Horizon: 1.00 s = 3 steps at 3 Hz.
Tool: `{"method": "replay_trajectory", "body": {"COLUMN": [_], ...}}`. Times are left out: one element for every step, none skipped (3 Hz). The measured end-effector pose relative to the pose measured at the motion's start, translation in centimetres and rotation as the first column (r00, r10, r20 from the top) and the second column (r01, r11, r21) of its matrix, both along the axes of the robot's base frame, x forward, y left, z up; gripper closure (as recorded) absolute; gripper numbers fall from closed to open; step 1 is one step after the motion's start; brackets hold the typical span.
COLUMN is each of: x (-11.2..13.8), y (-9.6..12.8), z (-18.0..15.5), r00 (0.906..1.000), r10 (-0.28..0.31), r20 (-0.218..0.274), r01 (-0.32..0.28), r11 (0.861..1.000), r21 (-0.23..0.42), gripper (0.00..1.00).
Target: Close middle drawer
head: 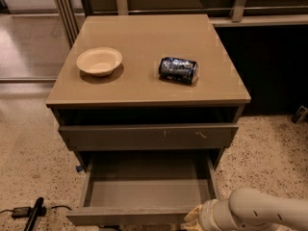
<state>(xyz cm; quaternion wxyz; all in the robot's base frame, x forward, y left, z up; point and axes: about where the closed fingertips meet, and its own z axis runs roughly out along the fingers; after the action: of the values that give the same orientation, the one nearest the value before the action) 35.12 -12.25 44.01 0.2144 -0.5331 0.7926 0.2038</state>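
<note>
The middle drawer (144, 189) is pulled far out of the grey-brown cabinet, and its smooth grey inside is empty. Its plain flat front (125, 217) runs along the bottom of the view. Above it is the similar drawer (149, 136) with small pale scratch marks on its front, standing slightly out from the cabinet. My white arm (260, 211) comes in from the bottom right. My gripper (194, 219) is low at the right end of the middle drawer's front, partly cut off by the frame edge.
A beige bowl (99, 61) and a blue can (178, 70) lying on its side rest on the cabinet top (144, 93). A black cable and plug (30, 211) lie on the speckled floor at the bottom left. A dark wall and rail stand behind the cabinet.
</note>
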Motion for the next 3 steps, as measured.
{"method": "replay_trajectory", "body": {"x": [0.00,0.03,-0.02], "y": [0.00,0.04,0.03], "z": [0.00,-0.02,-0.02], "r00": [1.0000,1.0000,1.0000], "r10": [0.000,0.001,0.001], "r20": [0.000,0.000,0.000], "r01": [0.000,-0.001,-0.001], "r11": [1.000,1.000,1.000], "r21": [0.000,0.000,0.000], "gripper": [0.04,0.00,0.00]}}
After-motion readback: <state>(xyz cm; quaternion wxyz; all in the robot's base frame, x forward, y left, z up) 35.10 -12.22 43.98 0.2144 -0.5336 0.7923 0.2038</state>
